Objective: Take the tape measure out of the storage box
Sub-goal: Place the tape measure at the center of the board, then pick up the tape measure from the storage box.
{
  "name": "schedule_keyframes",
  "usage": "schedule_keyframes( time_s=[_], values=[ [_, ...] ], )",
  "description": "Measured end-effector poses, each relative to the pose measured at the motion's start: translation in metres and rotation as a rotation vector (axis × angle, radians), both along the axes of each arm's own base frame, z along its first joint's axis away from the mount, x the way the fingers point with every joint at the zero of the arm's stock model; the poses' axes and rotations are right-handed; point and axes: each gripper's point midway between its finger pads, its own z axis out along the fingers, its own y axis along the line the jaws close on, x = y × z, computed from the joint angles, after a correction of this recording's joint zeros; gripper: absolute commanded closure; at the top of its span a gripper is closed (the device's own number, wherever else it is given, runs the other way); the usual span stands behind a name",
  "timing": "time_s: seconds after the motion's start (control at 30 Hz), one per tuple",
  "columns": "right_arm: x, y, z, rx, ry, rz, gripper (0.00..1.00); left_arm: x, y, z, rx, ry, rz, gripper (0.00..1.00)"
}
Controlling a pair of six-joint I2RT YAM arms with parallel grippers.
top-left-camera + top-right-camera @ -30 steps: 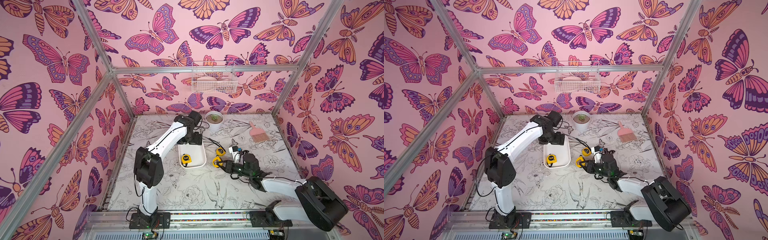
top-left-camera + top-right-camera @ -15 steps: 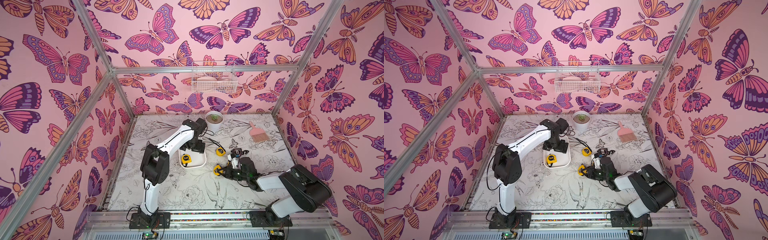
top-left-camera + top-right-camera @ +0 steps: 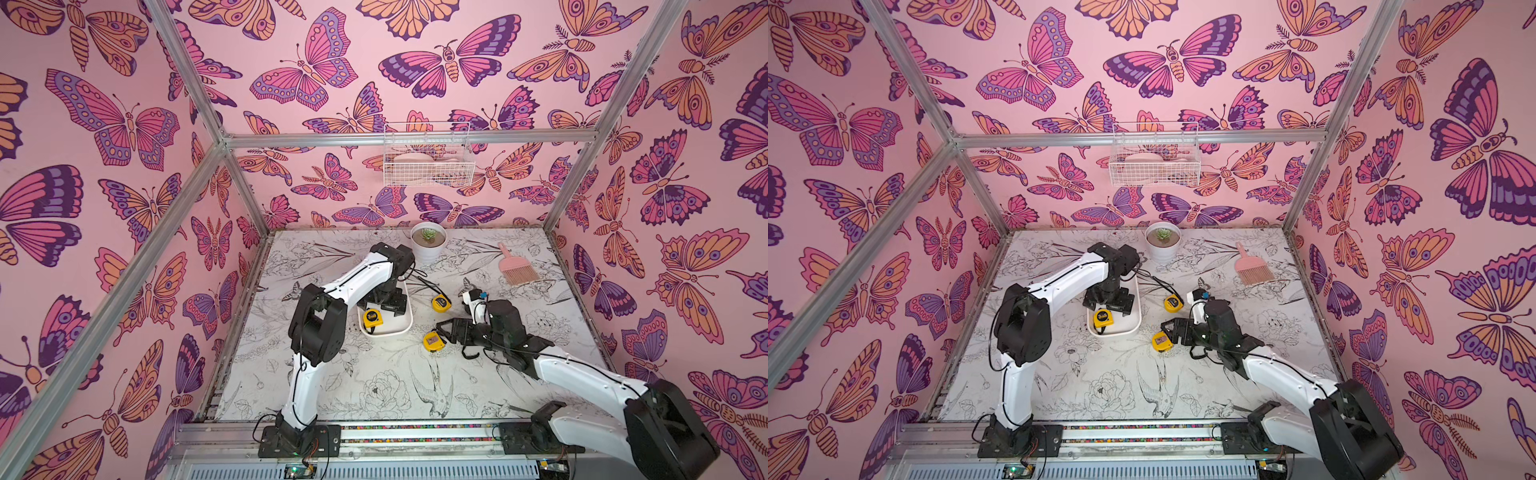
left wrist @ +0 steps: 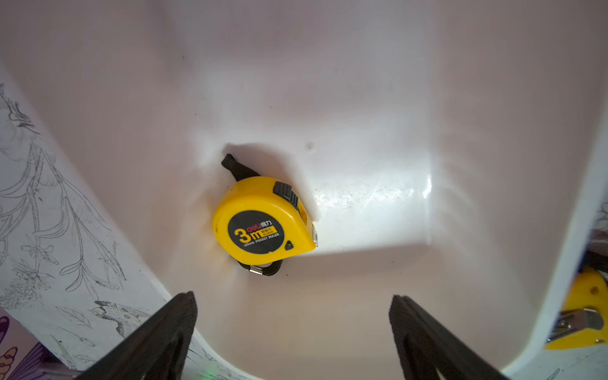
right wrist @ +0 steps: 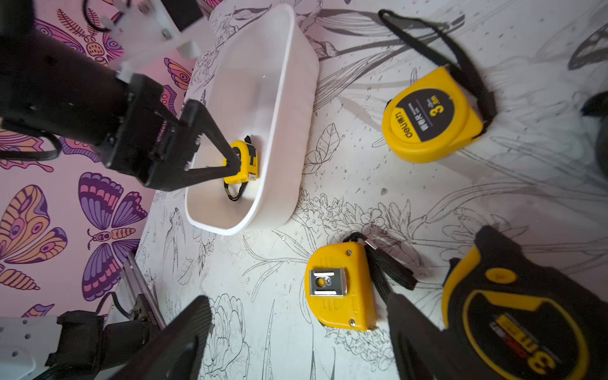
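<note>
left gripper (image 4: 292,297) wide open, empty, poised over storage box (image 3: 395,326) to straddle the tape measure (image 3: 371,319) lying at its lower-left end, frame centre; right gripper (image 3: 444,330) open, empty, beside a clip-up tape (image 3: 432,340) on table (image 3: 332,382)

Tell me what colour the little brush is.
The small plastic brush is pink, clearest in a top view.

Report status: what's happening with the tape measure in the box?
Left tool open inside storage box, poised at yellow tape measure, not gripping. Right tool open beside second tape measure on table. Nothing blocking.
</note>
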Motion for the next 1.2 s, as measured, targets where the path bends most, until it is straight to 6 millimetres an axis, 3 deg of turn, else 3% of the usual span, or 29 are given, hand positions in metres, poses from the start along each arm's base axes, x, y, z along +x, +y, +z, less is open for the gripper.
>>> schedule_keyframes(
  time_s=[0.43, 0.53, 0.97, 1.2],
  values=[
    [0.007, -0.009, 0.036, -0.056, -0.125, -0.001, 0.08, -0.008, 0.001, -0.038, 0.084, 0.083, 0.084, 0.01],
    [0.009, -0.012, 0.037, -0.059, -0.130, -0.008, 0.09, -0.011, 0.001, -0.046, 0.100, 0.096, 0.100, 0.01],
    [0.009, -0.018, 0.052, -0.040, -0.170, -0.022, 0.09, -0.008, -0.003, -0.051, 0.076, 0.072, 0.133, 0.02],
    [0.007, -0.019, 0.050, -0.045, -0.161, -0.022, 0.08, 0.016, -0.032, -0.041, -0.054, 0.004, 0.128, 0.02]
  ],
)
